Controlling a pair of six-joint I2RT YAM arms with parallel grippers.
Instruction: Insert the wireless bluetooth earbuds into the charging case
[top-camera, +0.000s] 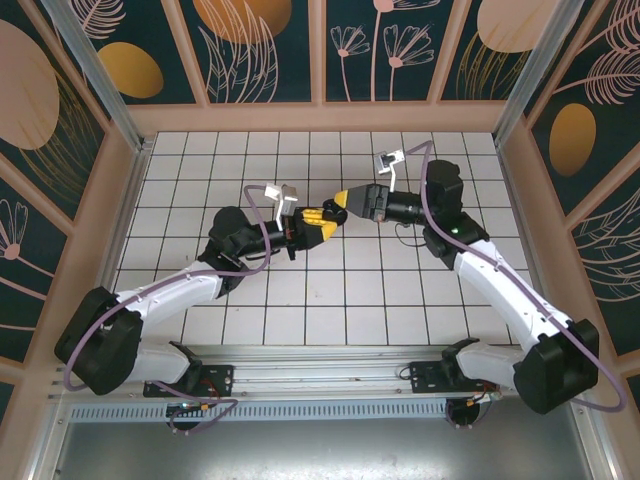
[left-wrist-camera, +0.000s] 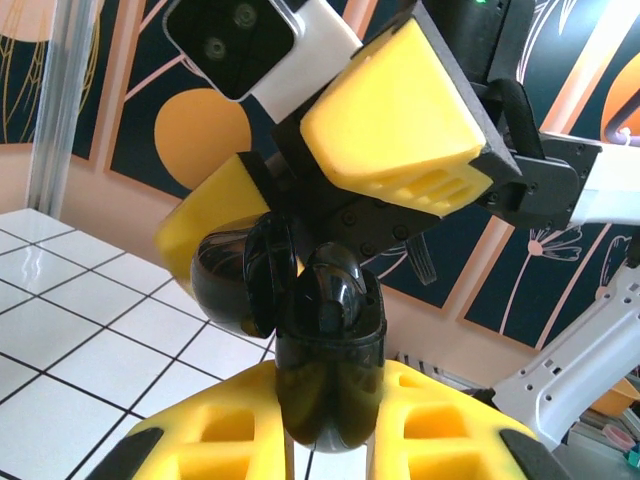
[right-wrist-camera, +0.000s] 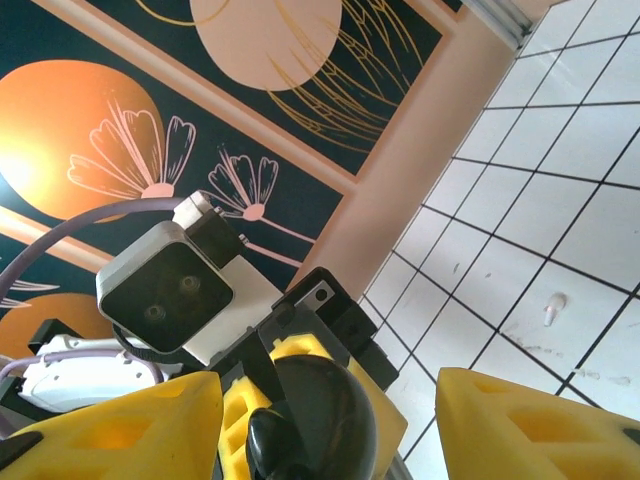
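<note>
The black charging case (left-wrist-camera: 330, 400) stands upright with my left gripper (left-wrist-camera: 335, 430) shut on its lower body, its lid (left-wrist-camera: 235, 285) hinged open to the left. A black earbud (left-wrist-camera: 335, 300) sits in the case's mouth. My right gripper (top-camera: 340, 203) is open and level at the case from the right, one yellow finger (left-wrist-camera: 400, 115) on each side of it and neither touching it. In the right wrist view the case (right-wrist-camera: 325, 405) shows between that gripper's spread fingertips (right-wrist-camera: 535, 425). In the top view both grippers meet above mid-table, the left gripper (top-camera: 320, 226) pointing at the right.
A tiny white piece (right-wrist-camera: 553, 305), perhaps a white earbud, lies on a floor tile beyond the right gripper. White tiled floor (top-camera: 300, 300) surrounds the arms. Patterned walls (top-camera: 270, 50) enclose the cell on three sides.
</note>
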